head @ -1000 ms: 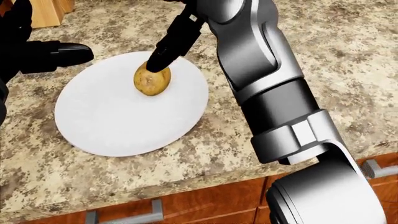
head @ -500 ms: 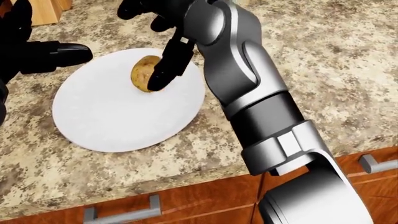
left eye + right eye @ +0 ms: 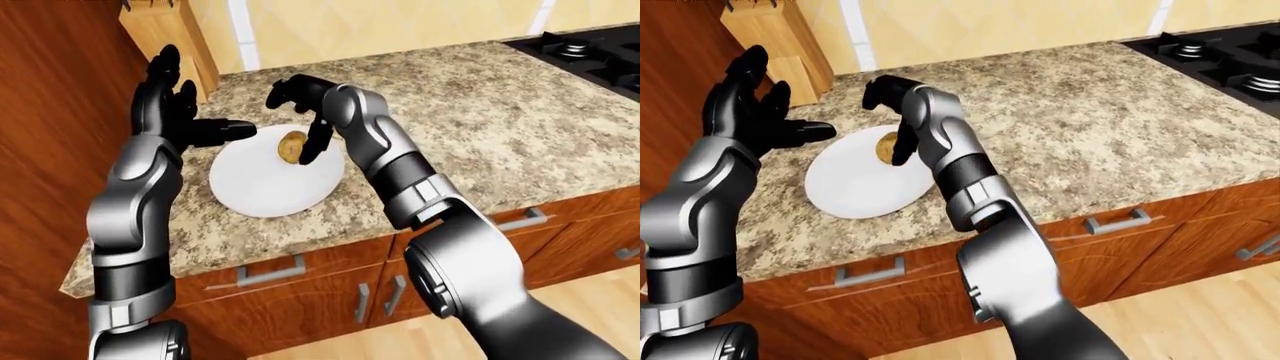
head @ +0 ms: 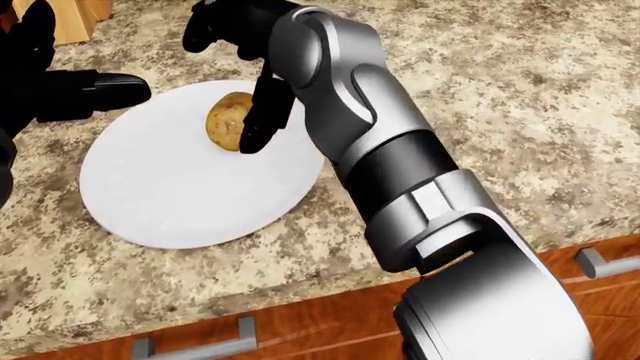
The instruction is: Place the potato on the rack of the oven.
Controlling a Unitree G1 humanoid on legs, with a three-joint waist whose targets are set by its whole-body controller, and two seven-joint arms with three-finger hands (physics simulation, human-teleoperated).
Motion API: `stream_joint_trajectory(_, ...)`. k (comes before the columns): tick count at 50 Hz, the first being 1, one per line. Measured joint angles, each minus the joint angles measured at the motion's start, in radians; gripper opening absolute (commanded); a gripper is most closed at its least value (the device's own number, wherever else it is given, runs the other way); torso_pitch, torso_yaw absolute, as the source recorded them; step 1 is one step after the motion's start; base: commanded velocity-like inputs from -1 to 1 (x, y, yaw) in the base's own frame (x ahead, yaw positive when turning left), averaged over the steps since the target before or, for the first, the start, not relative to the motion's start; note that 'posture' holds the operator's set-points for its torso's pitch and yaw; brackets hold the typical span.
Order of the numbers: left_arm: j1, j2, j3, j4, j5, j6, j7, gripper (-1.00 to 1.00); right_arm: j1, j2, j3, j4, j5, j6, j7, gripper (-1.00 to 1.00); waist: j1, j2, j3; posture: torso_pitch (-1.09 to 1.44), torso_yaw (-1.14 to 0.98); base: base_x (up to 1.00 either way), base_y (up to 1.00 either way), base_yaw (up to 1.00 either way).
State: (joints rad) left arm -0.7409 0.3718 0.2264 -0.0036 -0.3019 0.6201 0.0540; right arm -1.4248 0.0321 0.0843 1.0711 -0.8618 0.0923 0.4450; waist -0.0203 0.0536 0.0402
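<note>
Left-eye view: white plate (image 3: 268, 180) is sitting on the granite surface (image 3: 480, 127), potato (image 3: 291, 147) lying on the plate's upper part. Right hand (image 3: 300, 112) is arching over the potato, fingers spread, one finger (image 3: 316, 141) pointing down at the potato's right side; not closed round it. Left hand (image 3: 175, 120) is hovering off the plate's upper left, fingers splayed, holding nothing.

Head view: potato (image 4: 227, 121) is resting on the plate (image 4: 170, 195); the right hand's finger (image 4: 262, 112) is touching its right edge. Right forearm is crossing over the plate's right rim.

Right-eye view: wooden knife block (image 3: 775, 45) is standing above the plate; stove burners (image 3: 1220, 52) are sitting far right of it. Drawer handles (image 3: 1118, 220) are lining the cabinets below.
</note>
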Motion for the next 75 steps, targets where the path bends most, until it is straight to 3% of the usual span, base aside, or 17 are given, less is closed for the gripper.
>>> stream_joint_trajectory(30, -0.004, 0.006, 0.003, -0.009, -0.015, 0.014, 0.007, 1.00, -0.103, 0.037, 0.012, 0.209, -0.081, -0.058, -0.071, 0.44, -0.001, 0.007, 0.002, 0.00, 0.00, 0.00, 0.00, 0.00)
stream_joint_trajectory(42, -0.004, 0.005, 0.003, -0.022, -0.018, 0.022, 0.007, 1.00, -0.092, 0.046, 0.012, 0.245, -0.133, -0.069, -0.126, 0.43, 0.000, 0.007, 0.002, 0.00, 0.00, 0.00, 0.00, 0.00)
stream_joint_trajectory(51, -0.006, 0.003, 0.000, -0.008, -0.017, 0.012, 0.003, 1.00, -0.086, 0.050, 0.006, 0.252, -0.148, -0.078, -0.159, 0.26, 0.002, 0.006, 0.000, 0.00, 0.00, 0.00, 0.00, 0.00)
stream_joint_trajectory(75, -0.007, 0.006, 0.005, -0.012, -0.024, 0.013, 0.004, 1.00, -0.065, 0.062, 0.017, 0.273, -0.191, -0.080, -0.192, 0.28, 0.003, 0.005, -0.001, 0.00, 0.00, 0.00, 0.00, 0.00)
